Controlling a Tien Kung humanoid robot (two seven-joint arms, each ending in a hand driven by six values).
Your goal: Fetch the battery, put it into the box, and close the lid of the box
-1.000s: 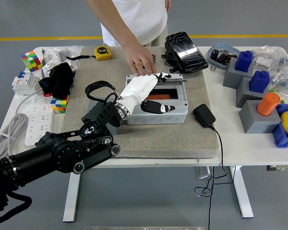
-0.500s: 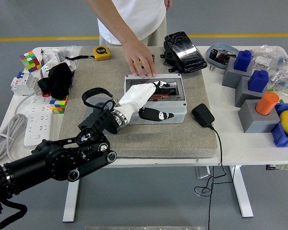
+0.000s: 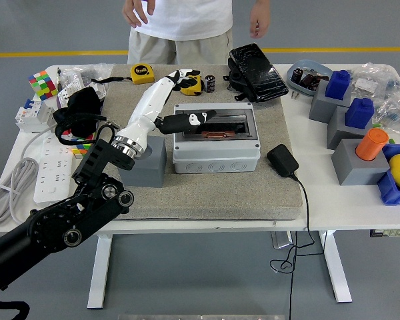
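Over on the left side of the table there's a white power strip (image 3: 50,163), a colour cube (image 3: 43,84) and some black fabric (image 3: 80,110), none of it part of the job. The left arm (image 3: 67,217) comes up from the lower left and crosses a small grey block (image 3: 147,163) sitting on the grey mat (image 3: 207,180). Its white left hand (image 3: 170,100) is stretched out toward the far edge of the mat, fingers loose and extended, nothing in them as far as I can see. One black-tipped finger (image 3: 187,121) pokes sideways over the left rim of the box (image 3: 217,143).

Just past the fingertips, near the yellow tape measure (image 3: 143,69), is a small dark cylinder standing on end, which I'm guessing is the battery (image 3: 209,83). It's slightly right of and just beyond the hand, close but not touching, with a yellowish thing between that I can't make out. The hand is moving away to the left, though, and since the long axis looks vertical, a side pinch seems easiest.

The box's see-through lid is shut, with something orange and black inside. The black thing lying well off to the right at the back is a separate case, not the lid.

The right hand isn't visible. A person (image 3: 180,27) stands at the far side, both hands raised off the table.
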